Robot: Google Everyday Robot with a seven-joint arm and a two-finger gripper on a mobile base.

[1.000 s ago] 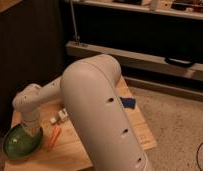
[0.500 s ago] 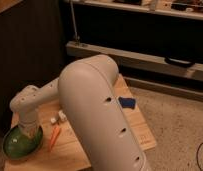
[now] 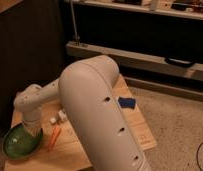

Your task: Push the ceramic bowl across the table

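The ceramic bowl (image 3: 18, 143), wide, shallow and glossy green, sits at the near left corner of the wooden table (image 3: 137, 127). My arm's large white shell fills the middle of the camera view and reaches left, ending in a wrist that points down. My gripper (image 3: 32, 131) is at the bowl's right rim, touching or just over it. The wrist hides the fingertips.
An orange stick-like object (image 3: 54, 136) lies just right of the bowl. Small white items (image 3: 59, 117) lie beyond it. A blue object (image 3: 127, 102) sits near the table's right edge. A dark shelf unit with a long bar stands behind the table. Speckled floor lies to the right.
The wrist and gripper have shifted slightly. The bowl looks nearly unmoved.
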